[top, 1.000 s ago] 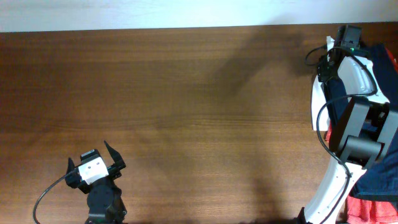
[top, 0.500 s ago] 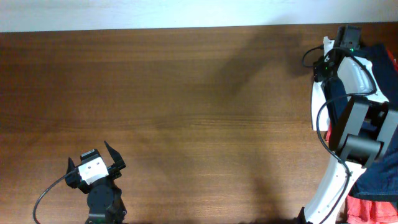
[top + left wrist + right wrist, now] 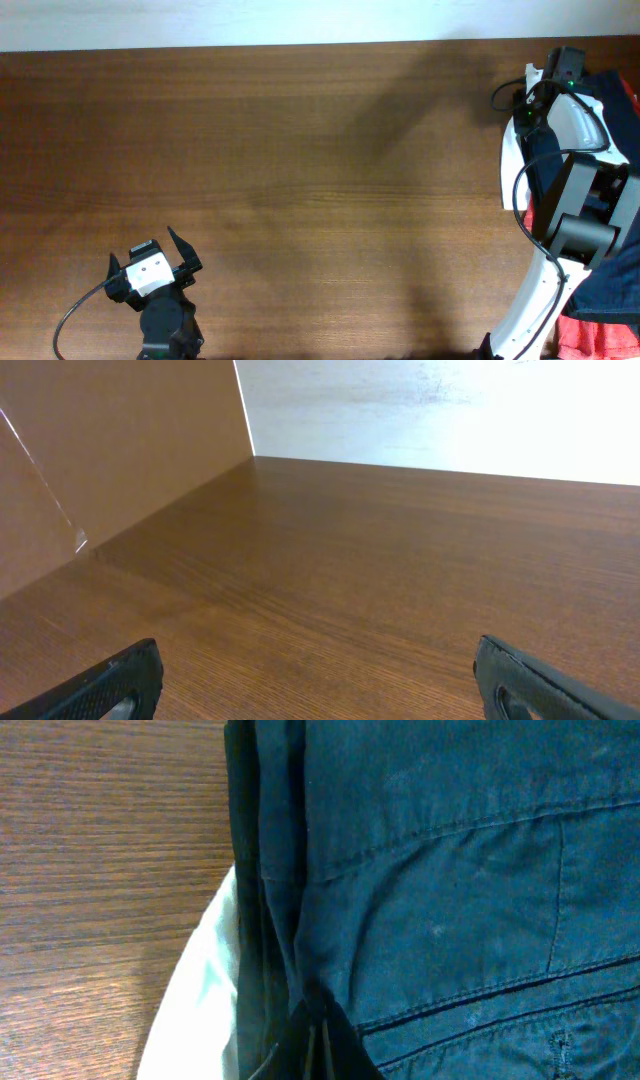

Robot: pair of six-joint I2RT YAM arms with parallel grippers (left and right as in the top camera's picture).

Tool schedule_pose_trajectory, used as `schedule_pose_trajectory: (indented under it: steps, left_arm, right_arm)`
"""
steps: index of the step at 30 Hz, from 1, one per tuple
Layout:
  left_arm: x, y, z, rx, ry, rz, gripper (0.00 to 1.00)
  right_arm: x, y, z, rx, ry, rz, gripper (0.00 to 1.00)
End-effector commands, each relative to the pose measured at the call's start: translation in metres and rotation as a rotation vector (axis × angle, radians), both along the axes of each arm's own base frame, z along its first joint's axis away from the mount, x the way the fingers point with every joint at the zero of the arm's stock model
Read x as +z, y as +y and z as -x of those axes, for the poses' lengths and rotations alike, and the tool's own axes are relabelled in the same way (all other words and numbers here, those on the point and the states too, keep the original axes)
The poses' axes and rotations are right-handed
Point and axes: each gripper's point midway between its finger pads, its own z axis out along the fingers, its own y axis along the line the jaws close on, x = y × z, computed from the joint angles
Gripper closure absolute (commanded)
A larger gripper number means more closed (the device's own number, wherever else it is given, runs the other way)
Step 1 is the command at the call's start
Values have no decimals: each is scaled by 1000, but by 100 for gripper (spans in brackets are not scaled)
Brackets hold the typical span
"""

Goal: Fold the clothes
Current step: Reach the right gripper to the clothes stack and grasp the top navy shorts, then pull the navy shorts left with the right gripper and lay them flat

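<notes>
The clothes lie in a pile at the table's right edge. A dark navy garment fills the right wrist view, with a black layer and a white one along its left side. My right gripper is shut on a pinched fold of the navy garment. Overhead, the right arm covers most of the pile, leaving navy fabric and a red-orange piece showing. My left gripper rests near the front left, far from the clothes. It stands open over bare wood, holding nothing.
The brown wooden table stretches between the two arms. A pale wall runs along its far edge. A brown side panel rises at the left in the left wrist view.
My right gripper has gone from open to shut, pinching the navy fabric, and the right wrist dropped slightly. The left arm has not moved.
</notes>
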Motion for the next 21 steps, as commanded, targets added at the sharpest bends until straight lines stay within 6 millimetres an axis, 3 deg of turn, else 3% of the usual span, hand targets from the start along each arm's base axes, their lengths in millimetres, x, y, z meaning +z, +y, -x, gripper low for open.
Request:
schedule_pose_trajectory:
  steps: [1, 7, 9, 11, 13, 16, 17, 19, 21]
  left_arm:
    - [-2, 1, 1, 4, 9, -14, 1]
    - [-2, 1, 1, 4, 9, -14, 1]
    - [-2, 1, 1, 4, 9, -14, 1]
    - [-2, 1, 1, 4, 9, -14, 1]
    - [-2, 1, 1, 4, 9, -14, 1]
    - [-2, 1, 1, 4, 9, -14, 1]
    - [-2, 1, 1, 4, 9, -14, 1]
    - [-2, 1, 1, 4, 9, -14, 1]
    - [-2, 1, 1, 4, 9, -14, 1]
  right_arm:
    - [13, -5, -4, -44, -39, -3, 96]
    - [118, -6, -6, -146, -264, 10, 96]
    - [134, 4, -5, -124, -286, -4, 96]
    - [153, 31, -6, -72, -305, -14, 96]
    - [177, 106, -20, 97, -362, -117, 96]
    - [182, 239, -25, 405, -369, -346, 96]
    - [184, 306, -16, 535, -354, -397, 96]
    - [185, 404, 13, 727, -319, -459, 96]
    - [170, 514, 71, 949, -238, -512, 96]
